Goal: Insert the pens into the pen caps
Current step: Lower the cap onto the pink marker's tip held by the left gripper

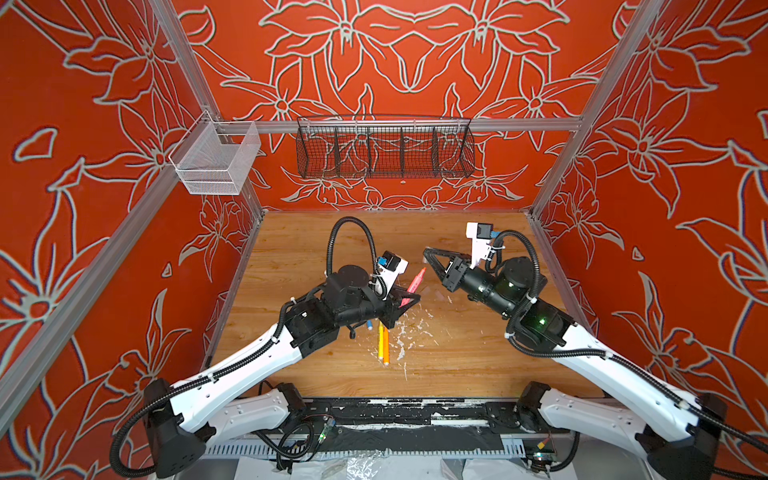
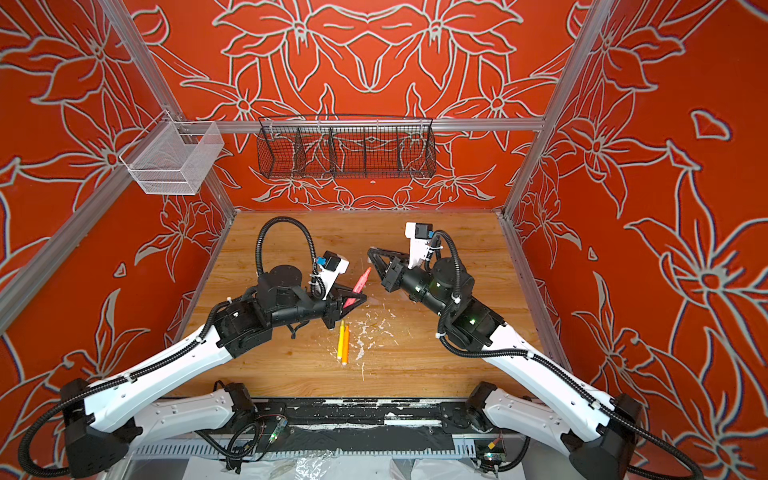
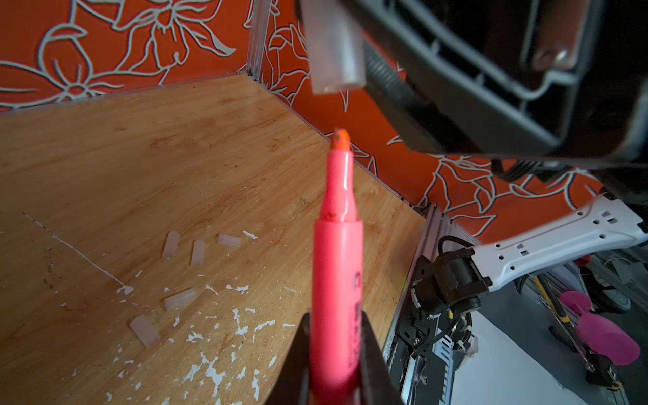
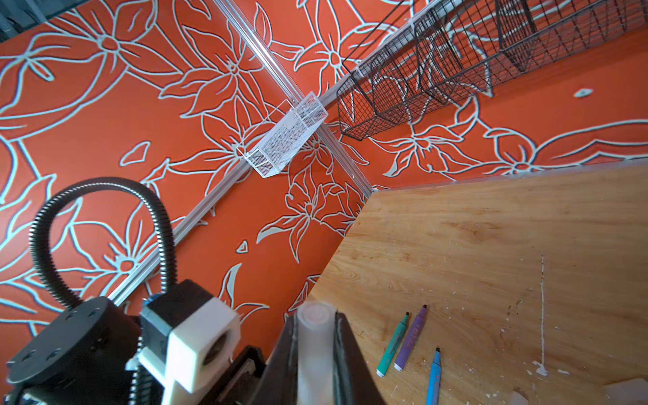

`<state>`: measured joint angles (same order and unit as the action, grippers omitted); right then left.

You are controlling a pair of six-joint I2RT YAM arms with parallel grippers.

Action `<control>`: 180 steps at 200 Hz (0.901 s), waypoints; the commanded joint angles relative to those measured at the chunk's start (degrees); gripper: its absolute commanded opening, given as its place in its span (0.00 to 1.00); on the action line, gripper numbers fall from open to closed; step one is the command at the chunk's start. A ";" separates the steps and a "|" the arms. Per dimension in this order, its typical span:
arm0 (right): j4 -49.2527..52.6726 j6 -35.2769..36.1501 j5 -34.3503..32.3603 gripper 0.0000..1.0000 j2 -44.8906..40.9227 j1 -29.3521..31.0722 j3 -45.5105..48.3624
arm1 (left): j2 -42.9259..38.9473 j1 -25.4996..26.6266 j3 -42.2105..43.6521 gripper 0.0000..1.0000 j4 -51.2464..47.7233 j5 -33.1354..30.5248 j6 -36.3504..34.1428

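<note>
The left gripper (image 1: 409,300) pinches the pink-red pen (image 1: 415,283) low on its barrel, its bare tip raised off the wooden table (image 1: 291,249). Just beside it, the yellow pen (image 1: 380,343) and orange pen (image 1: 385,347) lie side by side on the wood. Five loose pen caps (image 3: 179,298) lie scattered further right. The right gripper (image 1: 427,252) is clamped on a translucent cap (image 4: 314,345), near the pink-red tip but apart from it.

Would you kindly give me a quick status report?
Left gripper shut on pink pen, tip bare. Right gripper shut on clear cap, not yet on tip. Nothing between them.
</note>
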<state>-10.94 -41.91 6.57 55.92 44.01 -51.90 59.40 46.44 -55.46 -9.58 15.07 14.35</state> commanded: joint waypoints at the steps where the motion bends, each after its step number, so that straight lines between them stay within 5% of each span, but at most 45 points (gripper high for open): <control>1: -2.97 -3.24 -2.30 0.13 -0.48 0.26 2.15 | -1.99 -0.25 0.33 0.00 2.70 -1.02 -0.28; 180: -9.46 -6.98 1.84 0.12 -1.13 0.36 2.22 | -1.48 -0.22 0.17 0.00 2.70 -1.18 -0.48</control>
<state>-15.68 -46.85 5.96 54.41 44.01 -48.93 57.82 46.44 -55.42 -8.36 14.09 14.35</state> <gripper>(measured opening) 0.177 0.153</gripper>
